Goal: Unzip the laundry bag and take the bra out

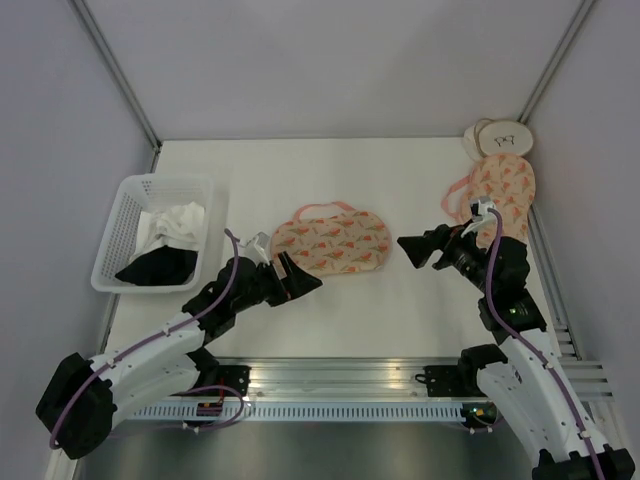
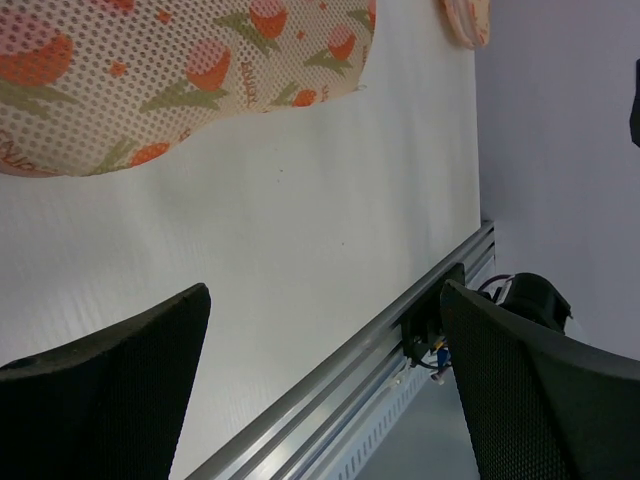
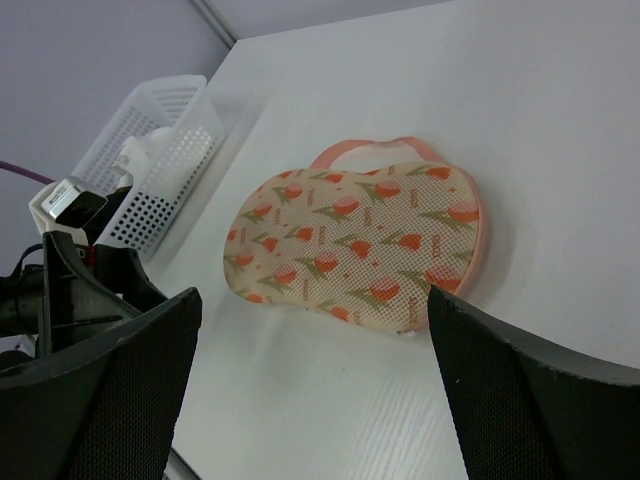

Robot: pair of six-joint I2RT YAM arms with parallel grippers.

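The laundry bag [image 1: 333, 243] is a wide two-lobed peach pouch with orange print, pink trim and a pink loop at its far edge. It lies zipped shut at the table's middle. It also shows in the right wrist view [image 3: 360, 248] and at the top of the left wrist view [image 2: 170, 80]. My left gripper [image 1: 303, 277] is open and empty, just off the bag's near left end. My right gripper [image 1: 412, 250] is open and empty, a short way right of the bag. No bra shows.
A white basket [image 1: 125, 225] with white and black cloth stands at the left. A rounder pouch of the same print [image 1: 503, 190] lies at the right wall, with white round pads [image 1: 500, 135] behind it. A metal rail [image 1: 330, 375] runs along the near edge.
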